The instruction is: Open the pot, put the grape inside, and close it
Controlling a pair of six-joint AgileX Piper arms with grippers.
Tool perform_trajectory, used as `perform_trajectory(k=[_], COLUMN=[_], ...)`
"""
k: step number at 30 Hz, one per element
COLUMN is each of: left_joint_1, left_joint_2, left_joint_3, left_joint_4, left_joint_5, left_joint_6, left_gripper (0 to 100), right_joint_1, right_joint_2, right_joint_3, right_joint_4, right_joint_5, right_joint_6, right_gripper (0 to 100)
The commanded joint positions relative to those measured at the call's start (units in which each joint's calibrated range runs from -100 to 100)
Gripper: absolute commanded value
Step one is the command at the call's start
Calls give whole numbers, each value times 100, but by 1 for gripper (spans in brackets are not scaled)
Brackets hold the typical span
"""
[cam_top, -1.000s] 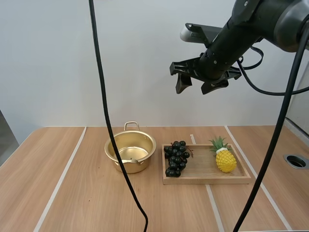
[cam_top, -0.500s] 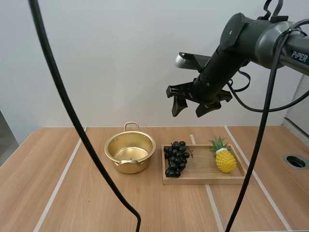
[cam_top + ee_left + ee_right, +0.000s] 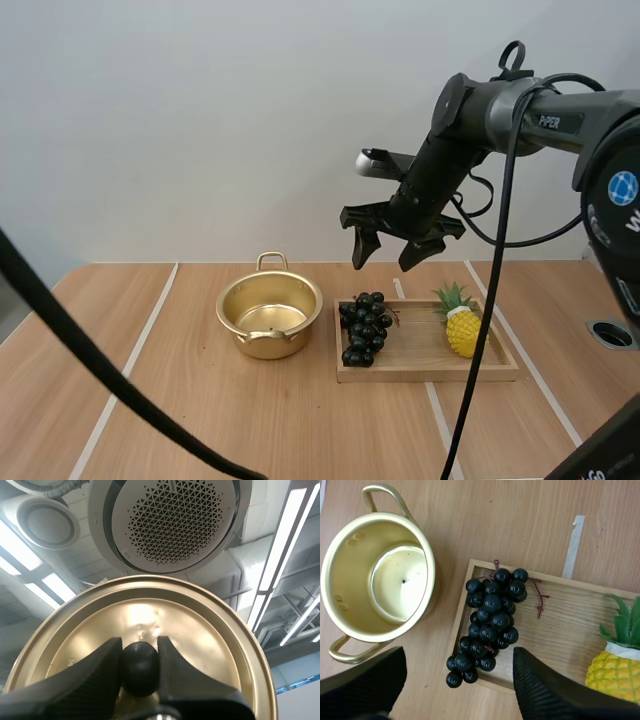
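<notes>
Right gripper (image 3: 384, 260) — fingers spread, grasping nothing — hangs above the grapes (image 3: 365, 325). The grapes lie at the left end of the wooden tray (image 3: 430, 372); a pineapple (image 3: 467, 328) occupies its right end. The pot (image 3: 270, 312) stands uncovered just left of the tray, toward the worktop's (image 3: 150, 400) far edge. Left gripper (image 3: 140, 647) is clamped on the knob (image 3: 140, 672) of the lid (image 3: 210, 630).

gold pot (image 3: 270, 302) upright, lid (image 3: 200, 630) off, black grape bunch (image 3: 365, 325) beside it.
</notes>
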Motion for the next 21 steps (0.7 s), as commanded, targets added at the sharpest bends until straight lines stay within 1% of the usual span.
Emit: perform_trajectory(k=[1,5,10,12,16,21], left_joint_1=[4,4,4,4,4,4], left_joint_2=[0,0,0,0,0,0], left_joint_3=[-113,-113,-113,-113,-113,-113], left_joint_4=[54,54,54,54,54,54], left_joint_5=[267,380,399,399,452,825], left_joint_6=[-64,-64,-64,-64,-64,-64], left_gripper=[0,0,0,0,0,0], right_joint_1=[2,2,75,152,321,545], right_joint_2=[87,211,326,381,483,560], right_joint_3=[47,168,480,562,575,575], right_joint_4=[-36,-163,-789,-905,-887,-887], right_joint_5=[11,11,11,11,11,-452], right_joint_6=[-67,-67,-67,-67,-52,1], right_gripper=[100,100,100,100,100,100])
